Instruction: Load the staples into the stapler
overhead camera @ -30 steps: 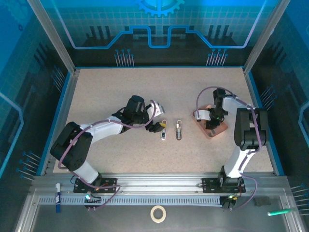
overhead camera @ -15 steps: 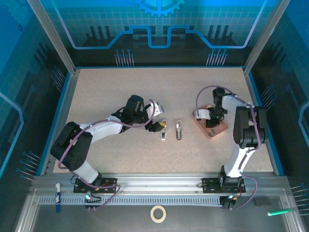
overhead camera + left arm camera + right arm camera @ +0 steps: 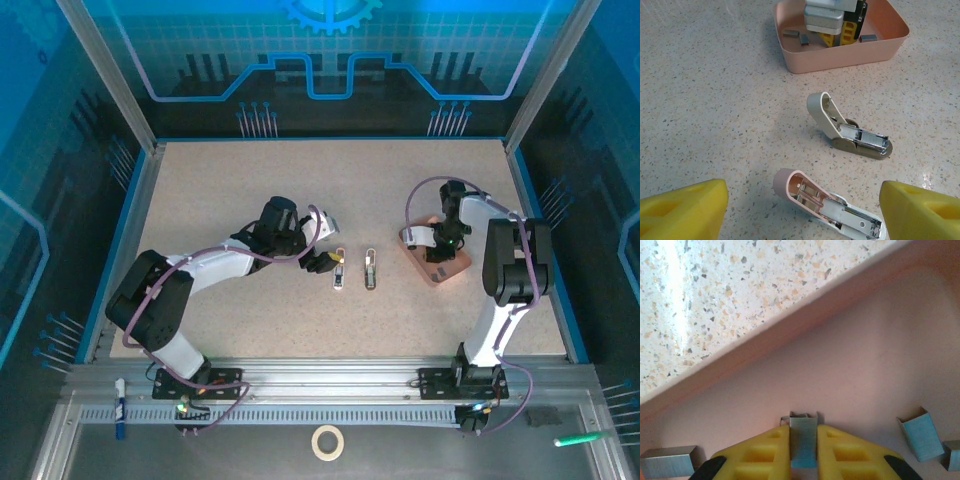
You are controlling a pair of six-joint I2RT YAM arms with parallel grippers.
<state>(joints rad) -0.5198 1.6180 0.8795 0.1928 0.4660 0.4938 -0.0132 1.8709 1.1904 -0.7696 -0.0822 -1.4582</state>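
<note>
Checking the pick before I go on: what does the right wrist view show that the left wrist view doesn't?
Right wrist: a staple strip pinched between the right end effector's yellow fingers. Left wrist: a pink-lined stapler and a white stapler, both open on the table, ahead of the left end effector, its fingers wide apart. Both: the pink tray and loose strips lying in it.

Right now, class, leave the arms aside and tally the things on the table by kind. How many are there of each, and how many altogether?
Staplers: 2
Tray: 1
Staple strips: 4
Total: 7
</note>
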